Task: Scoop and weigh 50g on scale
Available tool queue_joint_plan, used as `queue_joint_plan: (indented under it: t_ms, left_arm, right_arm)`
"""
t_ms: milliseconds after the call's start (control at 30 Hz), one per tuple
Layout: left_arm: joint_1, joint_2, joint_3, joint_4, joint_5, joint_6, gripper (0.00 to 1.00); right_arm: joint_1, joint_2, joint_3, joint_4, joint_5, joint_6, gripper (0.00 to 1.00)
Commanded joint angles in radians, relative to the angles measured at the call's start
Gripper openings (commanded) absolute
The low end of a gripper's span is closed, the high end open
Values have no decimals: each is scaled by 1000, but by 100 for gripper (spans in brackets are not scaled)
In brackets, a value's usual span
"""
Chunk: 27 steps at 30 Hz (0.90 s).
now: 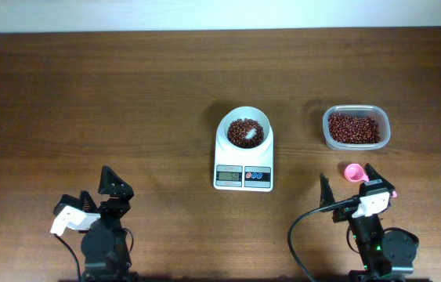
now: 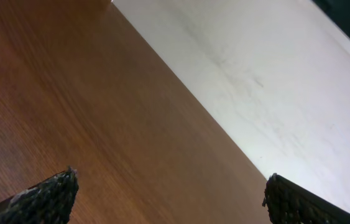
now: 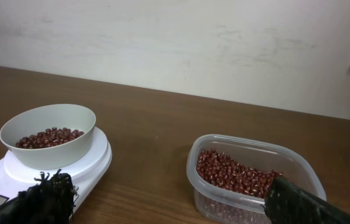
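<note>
The beans (image 1: pixel 238 130) are recorded in the bowl (image 1: pixel 245 110) of the scale (image 1: pixel 243 160) and in the tub (image 1: pixel 356 146) right of the scale. Loose, hard and free-rolling, they are judged unpinchable and best taken with the pink scoop (image 1: pixel 353 172), gripped by its handle. The scoop lies front-right of the scale on the table below the spread jaws of the right gripper (image 1: pixel 348 178), not in contact; the left gripper (image 1: pixel 116 184), front-left, is spread and empty.
</note>
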Motion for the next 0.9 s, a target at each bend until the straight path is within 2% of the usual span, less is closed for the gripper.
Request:
queue_joint_plan:
  t_ms: [0,100,233,267,333,433,467,667,767,867]
  left_arm:
    - [-11,0,-10,2,-10,173,99]
    - [-46,-24,-46,92,-9,323,99]
    - [-57,-26,-58,115,65,358,99]
    - [-56,-27,-58,115,100,400,99]
    - [-43,-44,-58,106,213,523,99]
    - [14,-65,-58,99,486,818,99]
    - [30,-65,-58,100,523,858,99]
    - [60,-65,-58,100,515,863,99]
    - [60,-65,-58,98,515,801,99]
    - [60,-65,-58,98,515,799,99]
  right_arm:
    - [-5,-9,-5,-8,16,3,99]
    - [-5,-9,-5,-8,16,3,99]
    - [-5,-9,-5,-8,16,3,99]
    - [-5,-9,-5,-8,16,3,99]
    - [-5,-9,-5,-8,16,3,99]
    - [-5,-9,-5,-8,16,3,99]
    - [-5,-9,-5,-8,16,3,99]
    - [-5,-9,-5,-8,16,3,99]
    - [-5,-9,-5,-8,16,3,99]
    - [-5,-9,-5,-8,16,3,99]
